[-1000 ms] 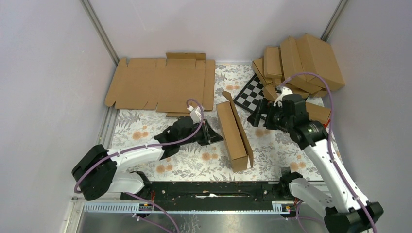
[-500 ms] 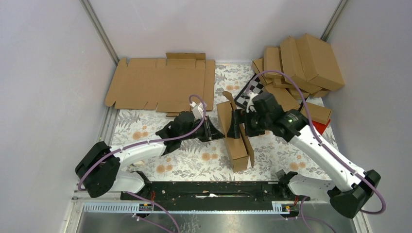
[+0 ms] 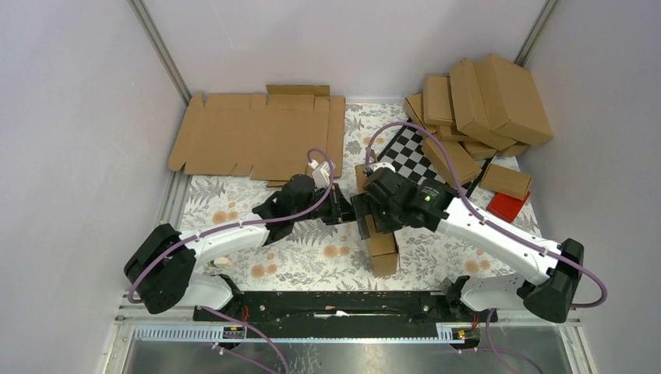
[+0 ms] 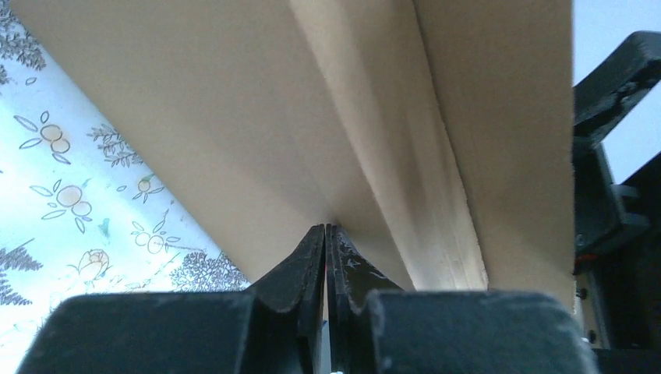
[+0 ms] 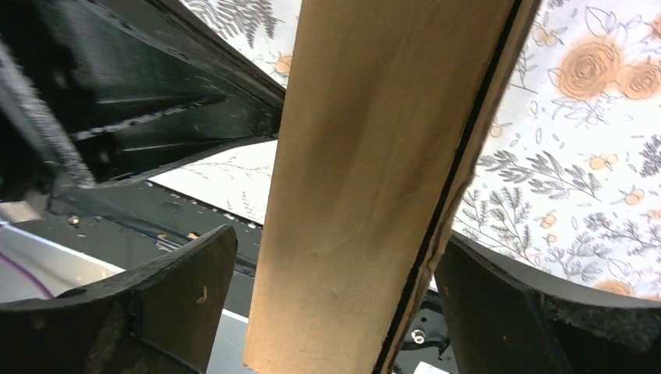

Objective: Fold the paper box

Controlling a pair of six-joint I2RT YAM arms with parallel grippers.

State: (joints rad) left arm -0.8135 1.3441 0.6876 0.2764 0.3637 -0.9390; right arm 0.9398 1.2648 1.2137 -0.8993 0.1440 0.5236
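We note the paper box lying on the floral counter between the arms, the left claw pressed together with its tips at the box's side wall, the right claw spread wide, straddling the box.

Lab robot cell: white walls, aluminium rails
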